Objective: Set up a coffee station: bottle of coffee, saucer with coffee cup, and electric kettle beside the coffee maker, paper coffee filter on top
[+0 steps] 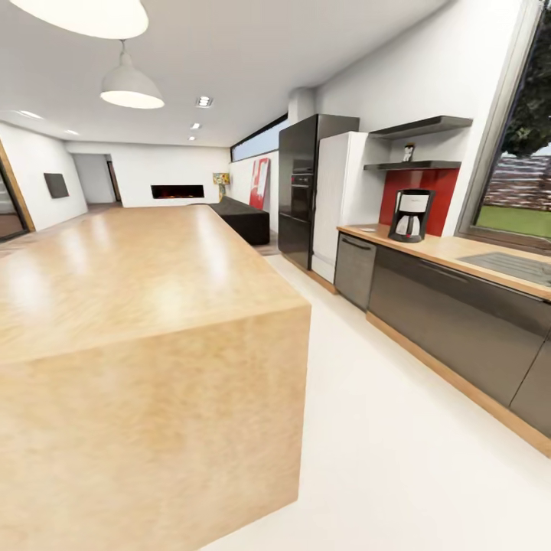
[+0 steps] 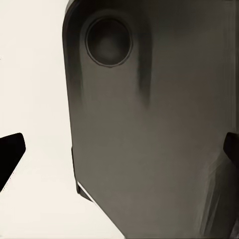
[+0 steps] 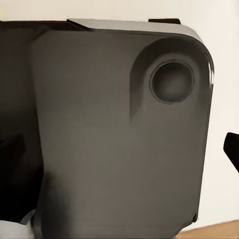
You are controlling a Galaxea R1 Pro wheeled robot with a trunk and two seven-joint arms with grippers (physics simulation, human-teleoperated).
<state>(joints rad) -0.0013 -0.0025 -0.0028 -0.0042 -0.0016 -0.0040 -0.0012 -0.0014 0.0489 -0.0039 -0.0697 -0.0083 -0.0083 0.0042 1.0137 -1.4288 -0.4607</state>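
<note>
In the head view the black-and-white coffee maker stands on the light wood kitchen countertop at the right, in front of a red wall panel. Above it the thin black kitchen shelf carries the small dark bottle of coffee. A small flat white thing, likely the filter or saucer, lies left of the coffee maker; cup and kettle are out of view. In the left wrist view my left gripper is open over the robot's dark grey base, its fingertips at the picture's edges. My right gripper is also open, with nothing between its fingers.
A big wooden island block takes up the left and front. A white floor aisle runs between it and the dark grey cabinets. A steel sink sits in the counter. A thicker grey shelf, a white fridge and black oven tower stand beyond.
</note>
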